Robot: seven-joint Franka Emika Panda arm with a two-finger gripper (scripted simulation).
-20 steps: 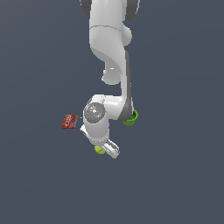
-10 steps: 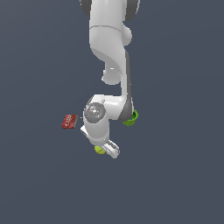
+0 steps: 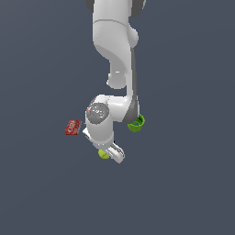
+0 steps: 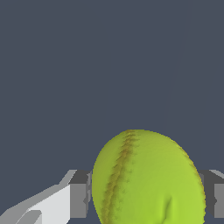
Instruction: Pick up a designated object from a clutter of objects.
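Plain grey floor | softball between gripper (image 4: pixel 146 199) pads (image 4: pixel 78 199), jaws closed to its sides, apparently gripping | near red box (image 3: pixel 72 127) | likely firm, fairly heavy, smooth with raised stitching; hold across widest middle.

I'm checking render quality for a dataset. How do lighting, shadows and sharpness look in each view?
Exterior view: flat, even light, no cast shadows, the arm hides most of the ball. Wrist view: ball sharp and softly shaded, seam crisp, cropped at the frame edge between the gripper fingers; no glare.
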